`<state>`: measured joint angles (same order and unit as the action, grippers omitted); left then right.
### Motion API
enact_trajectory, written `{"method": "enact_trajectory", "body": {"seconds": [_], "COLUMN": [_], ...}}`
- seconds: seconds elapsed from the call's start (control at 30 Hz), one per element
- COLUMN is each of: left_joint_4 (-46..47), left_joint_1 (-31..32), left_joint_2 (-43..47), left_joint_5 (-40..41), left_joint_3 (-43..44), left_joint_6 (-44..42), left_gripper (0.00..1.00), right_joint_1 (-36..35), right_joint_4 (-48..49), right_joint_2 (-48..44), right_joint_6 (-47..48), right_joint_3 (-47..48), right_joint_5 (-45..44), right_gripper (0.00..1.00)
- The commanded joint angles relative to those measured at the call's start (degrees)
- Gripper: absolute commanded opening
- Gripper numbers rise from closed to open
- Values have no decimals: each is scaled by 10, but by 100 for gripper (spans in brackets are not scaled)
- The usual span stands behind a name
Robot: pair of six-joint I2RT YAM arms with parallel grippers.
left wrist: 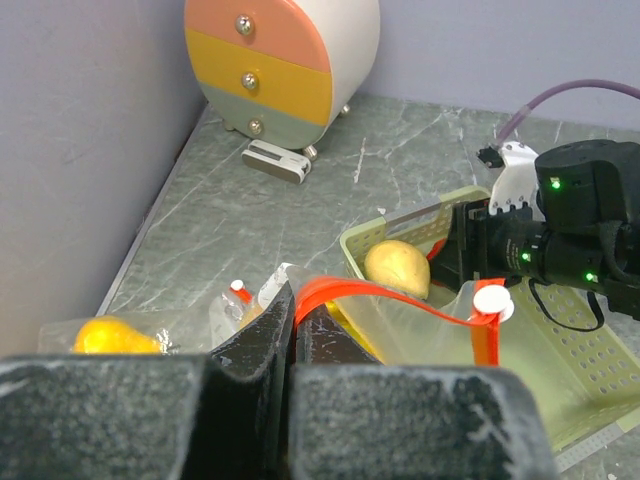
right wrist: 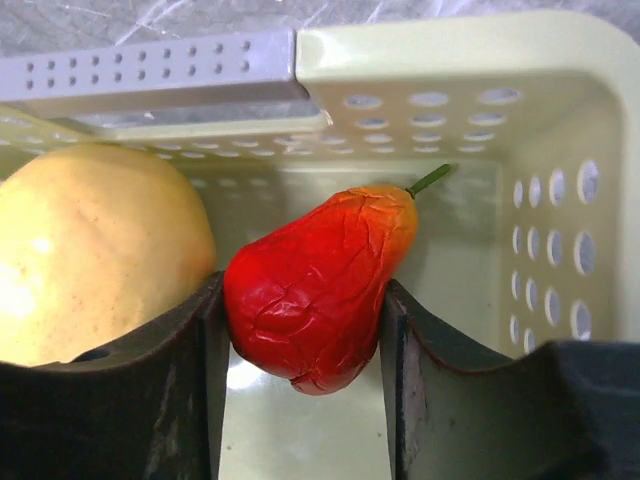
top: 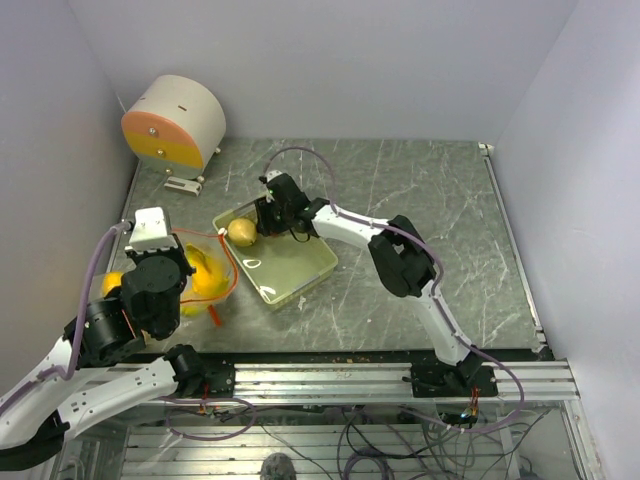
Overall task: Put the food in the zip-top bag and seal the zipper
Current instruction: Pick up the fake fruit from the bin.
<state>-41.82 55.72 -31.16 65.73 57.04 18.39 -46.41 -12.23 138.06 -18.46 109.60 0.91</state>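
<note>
Between the fingers of the right gripper (right wrist: 302, 300), inside the tray (right wrist: 450, 45), the red piece (right wrist: 310, 290) was clamped on both sides, a yellow fruit (right wrist: 90, 250) just outside one finger. The left gripper (left wrist: 292, 320) was clenched on the zipper (left wrist: 400, 297), the zip-top bag (left wrist: 420, 335) spread just ahead of it.

**No Legible Writing**

Nothing readable in any of the three views. No words, brand marks, numbers or labels on the small drawer cabinet (top: 175, 122), the pale green tray (top: 322, 262), the zip-top bag (top: 215, 285) or the marbled counter (top: 420, 190).
</note>
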Motion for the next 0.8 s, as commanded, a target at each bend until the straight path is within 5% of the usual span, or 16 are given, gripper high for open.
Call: {"method": "enact_trajectory", "body": {"seconds": [0.0, 0.27, 0.57, 0.77], "left_joint_4": [25, 29, 79, 115], "left_joint_1": [2, 3, 3, 2], "left_joint_2": [4, -16, -47, -77], "left_joint_5": [-1, -3, -24, -43], "left_joint_3": [-5, -26, -78, -112], "left_joint_6": [-6, 26, 63, 91], "left_gripper": [7, 7, 7, 7], "right_joint_1": [2, -3, -10, -42], "right_joint_4": [15, 65, 209, 213], "right_joint_2": [-50, -256, -500, -536], "right_joint_6": [-4, 3, -1, 7], "right_joint_3": [-46, -194, -375, -408], "right_joint_5": [-26, 18, 378, 425], "right_gripper": [35, 28, 33, 36]}}
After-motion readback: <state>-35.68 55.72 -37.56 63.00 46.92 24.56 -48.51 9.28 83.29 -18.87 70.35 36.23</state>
